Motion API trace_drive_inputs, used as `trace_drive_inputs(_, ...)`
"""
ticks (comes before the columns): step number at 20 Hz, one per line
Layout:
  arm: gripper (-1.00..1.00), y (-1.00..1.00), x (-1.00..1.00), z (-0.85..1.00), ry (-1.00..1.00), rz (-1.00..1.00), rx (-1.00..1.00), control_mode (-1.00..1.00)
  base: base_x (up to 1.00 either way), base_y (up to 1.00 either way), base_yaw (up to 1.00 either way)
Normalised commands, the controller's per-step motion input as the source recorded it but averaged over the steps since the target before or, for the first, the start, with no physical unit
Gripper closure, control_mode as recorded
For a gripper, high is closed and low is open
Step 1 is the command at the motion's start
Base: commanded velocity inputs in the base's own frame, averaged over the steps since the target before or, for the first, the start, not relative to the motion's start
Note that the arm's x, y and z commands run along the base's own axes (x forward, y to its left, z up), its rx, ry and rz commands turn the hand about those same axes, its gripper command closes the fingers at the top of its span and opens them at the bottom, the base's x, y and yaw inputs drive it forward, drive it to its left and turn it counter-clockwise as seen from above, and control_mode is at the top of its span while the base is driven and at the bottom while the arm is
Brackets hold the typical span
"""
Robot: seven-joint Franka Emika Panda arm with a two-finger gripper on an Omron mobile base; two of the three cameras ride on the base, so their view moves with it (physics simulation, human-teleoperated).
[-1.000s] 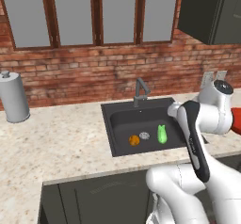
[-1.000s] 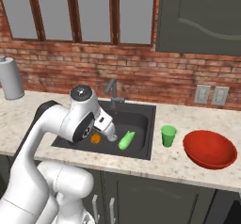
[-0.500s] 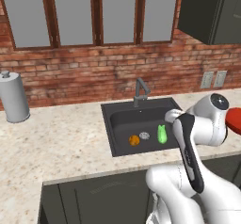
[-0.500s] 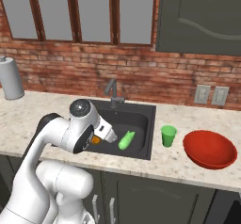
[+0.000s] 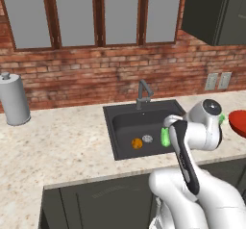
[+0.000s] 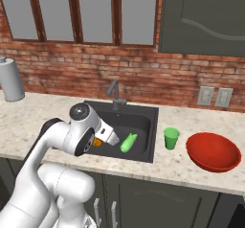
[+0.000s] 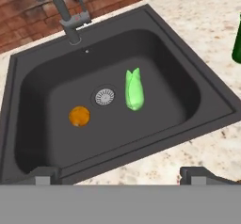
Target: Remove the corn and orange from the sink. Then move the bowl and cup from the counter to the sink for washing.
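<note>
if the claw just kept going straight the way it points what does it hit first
Probably the sink floor, between the orange and the corn, near the drain. The open claw is above the front rim; depth is uncertain.

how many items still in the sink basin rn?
2. The corn lies just beside the drain, and the orange sits on the drain's other side, all on the floor of the sink. The hand view shows the whole basin, so nothing looks hidden.

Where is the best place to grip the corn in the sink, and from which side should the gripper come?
Probably its thick middle, from straight above: the corn lies flat on the sink floor beside the drain, so the fingers should close across its narrow width.
</note>
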Motion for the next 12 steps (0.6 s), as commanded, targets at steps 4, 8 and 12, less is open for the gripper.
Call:
trace_drive_inputs(4,-1.00,-0.01,0.22,-0.12,0.10,0.00,-0.03,-1.00,0.00,0.00,0.00)
trace_drive_inputs(8,-1.00,-0.07,0.25,-0.06,0.10,0.00,0.00,-1.00,0.00,0.00,0.00)
trace_drive_inputs(12,-1.00,-0.05,0.24,-0.07,0.10,0.00,-0.01,-1.00,0.00,0.00,0.00)
